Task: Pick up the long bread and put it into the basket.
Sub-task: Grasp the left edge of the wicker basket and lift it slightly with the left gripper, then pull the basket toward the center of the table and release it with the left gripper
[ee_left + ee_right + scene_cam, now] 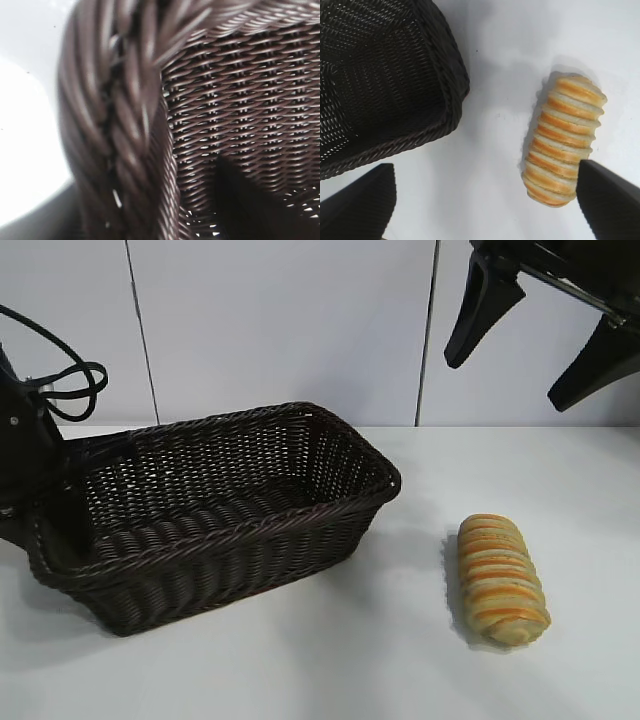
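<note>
Your right gripper (540, 335) hangs with its jaws spread wide, up above the long bread (501, 579), which lies on the table (330, 660) below and slightly near of it, well right of the basket (240, 540). The loaf's long axis runs near to far, so close across its width. Your left gripper sits at the basket's left rim; whether it pinches the weave, you cannot tell.
</note>
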Robot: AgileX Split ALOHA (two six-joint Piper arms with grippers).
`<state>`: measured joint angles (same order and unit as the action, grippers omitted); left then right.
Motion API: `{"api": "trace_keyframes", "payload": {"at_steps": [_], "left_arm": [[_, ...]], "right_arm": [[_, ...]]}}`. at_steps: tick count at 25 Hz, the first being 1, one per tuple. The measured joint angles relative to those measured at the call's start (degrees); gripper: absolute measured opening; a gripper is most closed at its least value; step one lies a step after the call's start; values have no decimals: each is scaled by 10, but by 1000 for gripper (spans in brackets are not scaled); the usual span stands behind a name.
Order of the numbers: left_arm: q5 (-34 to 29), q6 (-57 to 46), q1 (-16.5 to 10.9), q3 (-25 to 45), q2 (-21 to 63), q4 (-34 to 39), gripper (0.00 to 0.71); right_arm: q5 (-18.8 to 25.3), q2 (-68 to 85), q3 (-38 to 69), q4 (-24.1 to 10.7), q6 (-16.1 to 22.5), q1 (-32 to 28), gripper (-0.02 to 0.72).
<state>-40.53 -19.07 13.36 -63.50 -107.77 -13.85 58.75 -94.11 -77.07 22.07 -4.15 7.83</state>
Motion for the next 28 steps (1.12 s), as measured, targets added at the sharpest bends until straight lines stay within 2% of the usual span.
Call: {"api": "trace_keyframes", "payload": {"at_steps": [3, 8, 12, 19, 24, 28], "left_arm": [[-37, 19, 0, -34, -1, 2, 104], [-134, 102, 0, -125, -4, 4, 101], [-186, 158, 0, -194, -5, -6, 101], [-198, 205, 0, -244, -27, -74, 100], [-191, 223, 0, -245, -76, -80, 100], [-160, 225, 0, -245, -108, -80, 100]], "right_arm": [[0, 0, 0, 0, 0, 0, 701], [0, 0, 0, 0, 0, 0, 701], [0, 0, 0, 0, 0, 0, 701], [0, 0, 0, 0, 0, 0, 701], [0, 0, 0, 0, 0, 0, 701], [0, 0, 0, 0, 0, 0, 701]]}}
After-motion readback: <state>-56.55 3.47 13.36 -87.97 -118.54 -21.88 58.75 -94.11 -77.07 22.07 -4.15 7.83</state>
